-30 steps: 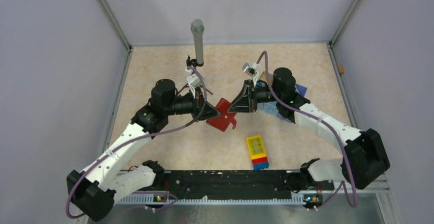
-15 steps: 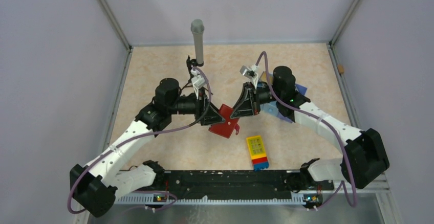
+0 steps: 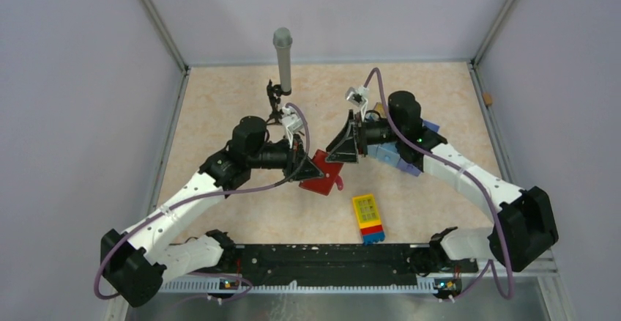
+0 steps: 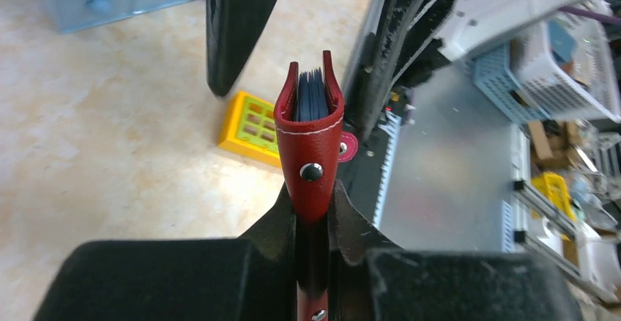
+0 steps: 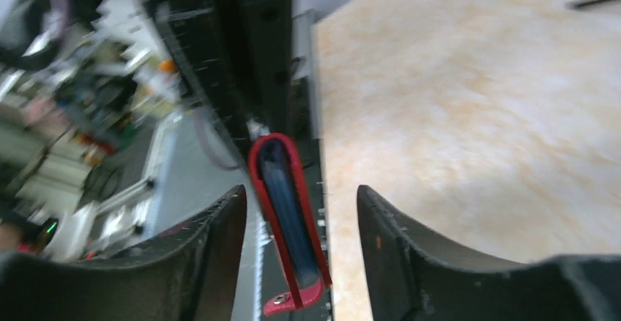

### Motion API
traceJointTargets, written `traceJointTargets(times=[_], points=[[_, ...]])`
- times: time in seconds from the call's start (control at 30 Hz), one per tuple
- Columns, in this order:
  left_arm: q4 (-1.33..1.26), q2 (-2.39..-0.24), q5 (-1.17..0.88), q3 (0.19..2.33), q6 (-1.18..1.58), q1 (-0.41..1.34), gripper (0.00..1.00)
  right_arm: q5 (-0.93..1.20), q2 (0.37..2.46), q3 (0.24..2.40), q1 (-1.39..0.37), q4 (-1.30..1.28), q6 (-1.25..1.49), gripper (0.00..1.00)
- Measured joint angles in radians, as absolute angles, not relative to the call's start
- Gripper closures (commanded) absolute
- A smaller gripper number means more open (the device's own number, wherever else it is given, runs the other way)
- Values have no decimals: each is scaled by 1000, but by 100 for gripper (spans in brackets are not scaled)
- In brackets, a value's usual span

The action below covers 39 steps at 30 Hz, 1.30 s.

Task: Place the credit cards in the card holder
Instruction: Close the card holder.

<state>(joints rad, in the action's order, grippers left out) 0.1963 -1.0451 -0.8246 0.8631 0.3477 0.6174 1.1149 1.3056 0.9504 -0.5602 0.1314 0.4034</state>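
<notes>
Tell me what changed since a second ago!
The left gripper carried the red card holder a little toward the near edge and grips it. The right gripper let go; its jaws stand open around it. The colourful block and grey post stayed put.

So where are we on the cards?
Done: card holder clamped in the left gripper. In hand: right gripper open, straddling its edge, not gripping. Left: all inserting; no card is in either gripper, and only blue-grey pockets show inside.
</notes>
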Motion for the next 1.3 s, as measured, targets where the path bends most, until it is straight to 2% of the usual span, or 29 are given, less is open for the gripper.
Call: traceJointTargets(times=[0.17,0.23,0.37,0.47,0.73,1.3], points=[[246,-1038,-620,861,348,621,100,750,1213,872,-560,86,471,39],[259,-1038,-560,861,365,621,100,654,1144,766,-561,129,535,44],[273,-1038,-479,857,405,621,100,485,1030,557,-590,195,672,47],[275,-1039,-455,852,426,621,100,418,1009,507,-638,216,730,51],[281,-1039,-443,851,444,621,100,336,1013,472,-712,361,838,67],[295,-1036,-413,851,444,621,100,312,1066,460,-737,413,884,69]])
